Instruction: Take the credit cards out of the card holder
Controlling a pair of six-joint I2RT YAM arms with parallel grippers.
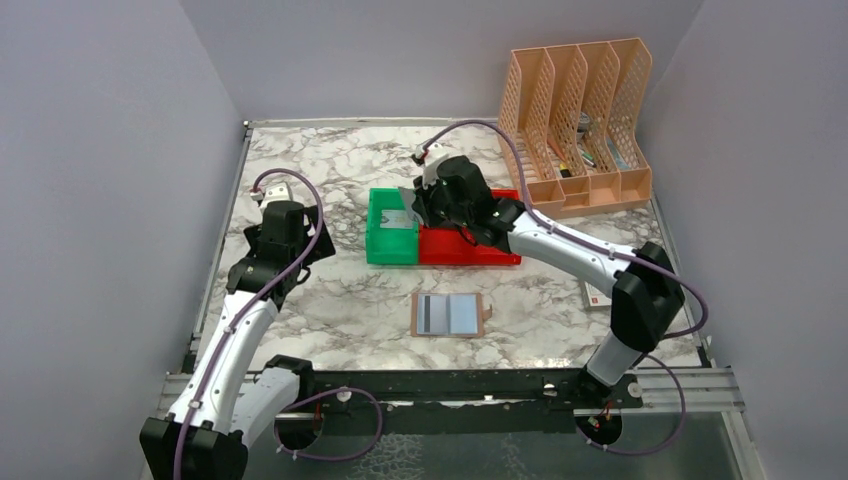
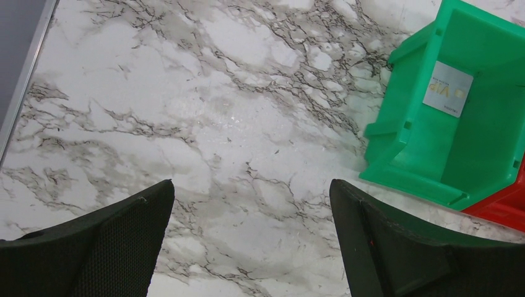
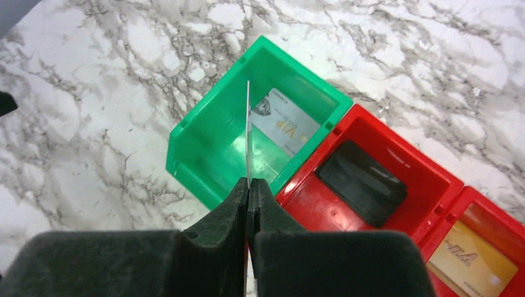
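Well, a marble-patterned surface (image 1: 340, 300) takes up most of what I see, with grey walls on three sides. A peach slotted file rack (image 1: 580, 120) stands at its far right corner.

The right arm (image 1: 570, 245) reaches across toward the middle. The left arm (image 1: 245, 310) stretches up along the left side.

A green bin (image 3: 204, 136) sits near the centre. A red bin (image 3: 309, 198) touches its right side, and a second red bin (image 3: 455, 207) sits beyond that.

The card holder (image 1: 450, 314) lies open and flat on the surface, nearer than the bins and apart from them. Its pale blue lining faces up, and a darker grey band crosses its left half. I cannot tell whether that band is a card.

A small white box with a red mark (image 1: 597, 295) lies by the right arm's elbow, partly hidden.

The left hand (image 2: 251, 185) hangs over bare marble to the left of the green bin, fingers wide apart and gripping nothing.

The right hand (image 3: 249, 185) is pinched tight on one edge of a thin card (image 3: 248, 130). It holds the card upright and edge-on above the green bin.

A silver-white card printed VIP (image 3: 285, 120) lies flat on the floor of the green bin. A black card (image 3: 362, 182) lies in the first red bin, and a gold card (image 3: 473, 266) lies in the second.
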